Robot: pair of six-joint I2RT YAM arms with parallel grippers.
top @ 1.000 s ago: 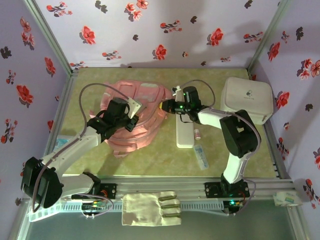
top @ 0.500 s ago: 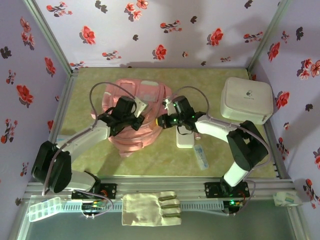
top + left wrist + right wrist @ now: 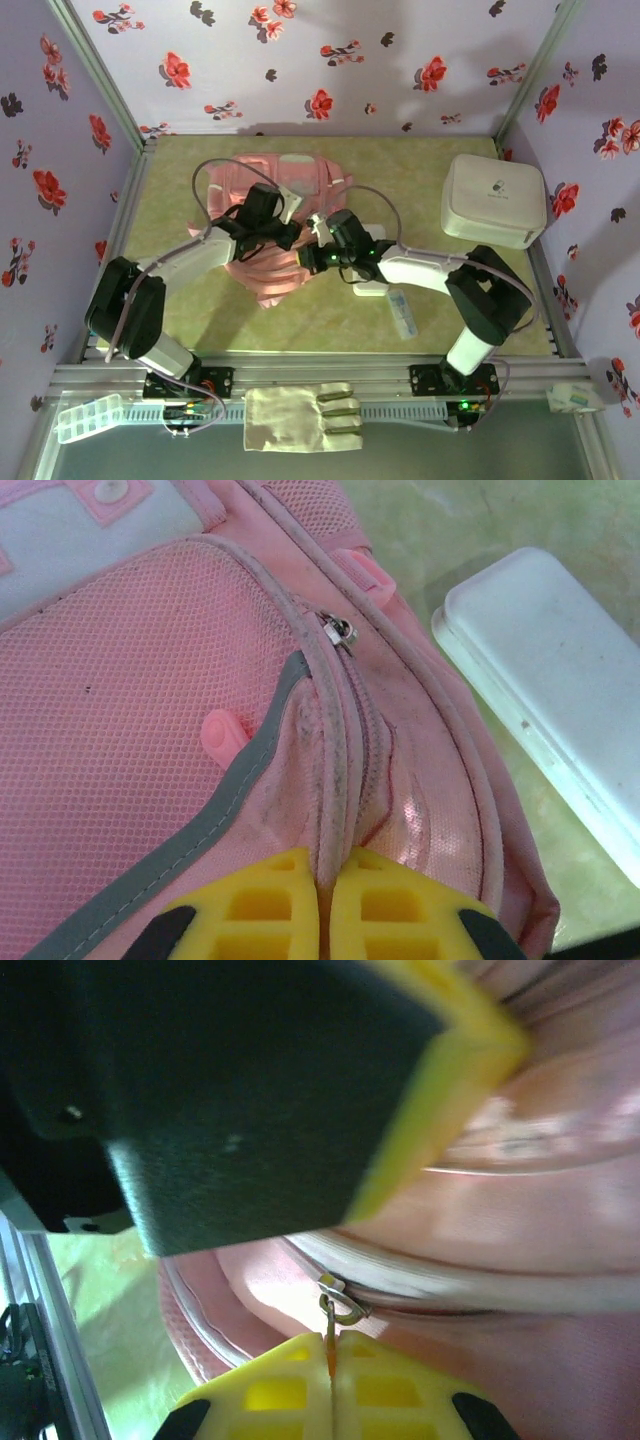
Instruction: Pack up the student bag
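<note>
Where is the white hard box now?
In the top view, the white hard box sits at the table's far right, by the right wall, apart from the student bag.

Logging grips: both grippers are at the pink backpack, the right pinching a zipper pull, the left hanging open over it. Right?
No. The left gripper is not open: the left wrist view shows its jaws shut on a fabric ridge of the pink backpack. The right gripper does pinch a zipper pull.
</note>
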